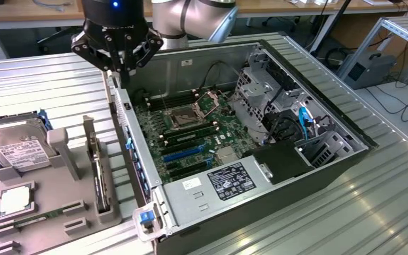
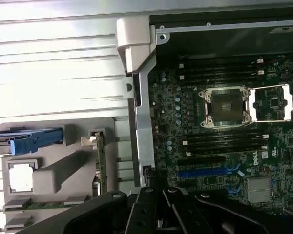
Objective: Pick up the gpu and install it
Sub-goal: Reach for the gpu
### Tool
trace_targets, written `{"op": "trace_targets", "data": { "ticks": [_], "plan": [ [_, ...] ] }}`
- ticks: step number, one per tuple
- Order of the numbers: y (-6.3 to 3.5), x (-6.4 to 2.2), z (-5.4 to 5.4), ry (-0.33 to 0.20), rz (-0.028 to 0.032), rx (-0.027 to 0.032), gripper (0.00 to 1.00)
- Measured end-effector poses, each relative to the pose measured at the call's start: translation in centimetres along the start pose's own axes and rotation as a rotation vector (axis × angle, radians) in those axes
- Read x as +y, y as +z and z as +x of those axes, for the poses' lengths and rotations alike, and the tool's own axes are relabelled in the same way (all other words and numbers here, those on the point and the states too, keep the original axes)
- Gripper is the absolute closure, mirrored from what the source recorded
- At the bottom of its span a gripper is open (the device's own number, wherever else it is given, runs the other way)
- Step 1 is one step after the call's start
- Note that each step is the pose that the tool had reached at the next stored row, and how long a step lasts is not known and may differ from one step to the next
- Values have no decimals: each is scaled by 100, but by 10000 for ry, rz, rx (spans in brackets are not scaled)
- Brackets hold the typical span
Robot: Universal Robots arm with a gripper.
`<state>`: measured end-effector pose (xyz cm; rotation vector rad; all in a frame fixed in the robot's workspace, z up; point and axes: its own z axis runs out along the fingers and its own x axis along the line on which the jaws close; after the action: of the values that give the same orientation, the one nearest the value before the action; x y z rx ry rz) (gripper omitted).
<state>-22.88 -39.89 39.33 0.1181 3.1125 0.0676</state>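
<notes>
Hovering with gripper point(image 1: 123, 71) closed on nothing above open computer case point(image 1: 197, 61) wall, apart from gpu point(image 1: 94, 156) upright in gray holder point(image 1: 59, 204).

The ribbed silver metal worktop point(image 1: 41, 90) gleams. The open computer case's bare steel wall point(image 1: 189, 66) looks dull, the grey moulded plastic holder point(image 1: 66, 207) matt, the black hand point(image 1: 121, 68) glossy.

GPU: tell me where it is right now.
The gpu stands on edge in the gray fixture at the exterior view's left, between the hard drive and the open computer case.
</notes>
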Motion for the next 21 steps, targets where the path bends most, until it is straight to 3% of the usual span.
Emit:
{"op": "trace_targets", "data": {
  "ticks": [13,21],
  "plan": [
    [-6,-23,301,-1,0,0,89],
    [-8,-44,578,-1,0,1,89]
  ]
}}
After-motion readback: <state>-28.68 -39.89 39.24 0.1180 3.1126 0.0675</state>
